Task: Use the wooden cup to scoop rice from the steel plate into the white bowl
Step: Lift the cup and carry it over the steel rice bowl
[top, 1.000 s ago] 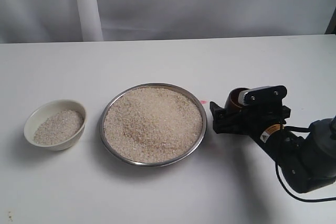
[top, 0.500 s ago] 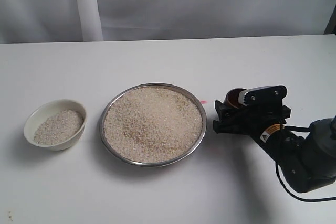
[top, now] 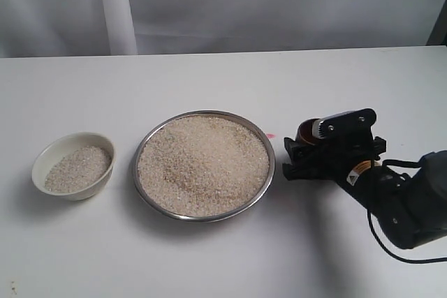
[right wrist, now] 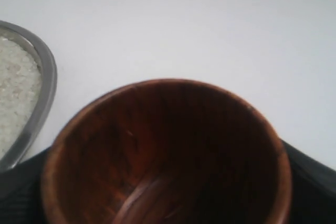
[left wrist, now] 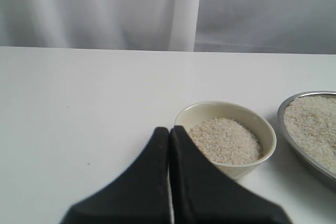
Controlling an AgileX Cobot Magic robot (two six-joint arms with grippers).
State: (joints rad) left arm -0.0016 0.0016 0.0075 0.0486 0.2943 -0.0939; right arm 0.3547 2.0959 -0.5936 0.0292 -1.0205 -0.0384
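The wooden cup (top: 307,131) stands upright on the table just right of the steel plate (top: 137,172). My right gripper (top: 299,157) is shut on it, with one black finger (right wrist: 313,180) on each side. In the right wrist view the cup's dark inside (right wrist: 168,150) is empty. The plate holds a wide heap of rice (top: 202,162). The white bowl (top: 50,150), left of the plate, is partly filled with rice (top: 78,169). My left gripper (left wrist: 169,130) is shut and empty, held well above the table, facing the white bowl (left wrist: 227,105); it is outside the exterior view.
A small pink mark (top: 270,135) lies on the white table between the plate and the cup. A pale curtain and a white pole (top: 115,8) stand behind the table's far edge. The plate's rim (right wrist: 46,77) lies close beside the cup.
My right gripper's fingers have closed in onto the wooden cup, and the gripper has shifted slightly. The plate, bowl and rice have not moved.
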